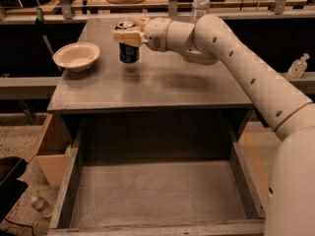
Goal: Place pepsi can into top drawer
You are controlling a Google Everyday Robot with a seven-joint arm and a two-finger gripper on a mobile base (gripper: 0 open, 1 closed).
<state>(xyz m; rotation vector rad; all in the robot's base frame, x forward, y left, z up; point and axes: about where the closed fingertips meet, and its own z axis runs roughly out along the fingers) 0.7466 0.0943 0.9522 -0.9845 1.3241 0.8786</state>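
The pepsi can (129, 52), dark navy with a silver top, is upright over the back left of the grey tabletop (162, 82). It hangs slightly above the surface, with a faint shadow beneath it. My gripper (127, 34) reaches in from the right and is shut on the can's upper part, its cream fingers (126, 37) across the rim. The top drawer (157, 193) is pulled out wide below the table's front edge. Its worn flat bottom has nothing lying on it.
A cream bowl (76, 56) sits on the table left of the can. A clear water bottle (200, 3) stands at the table's back edge. A cardboard box (49, 154) and a bottle (39, 205) are on the floor at left. A small bottle (298, 66) stands on the right ledge.
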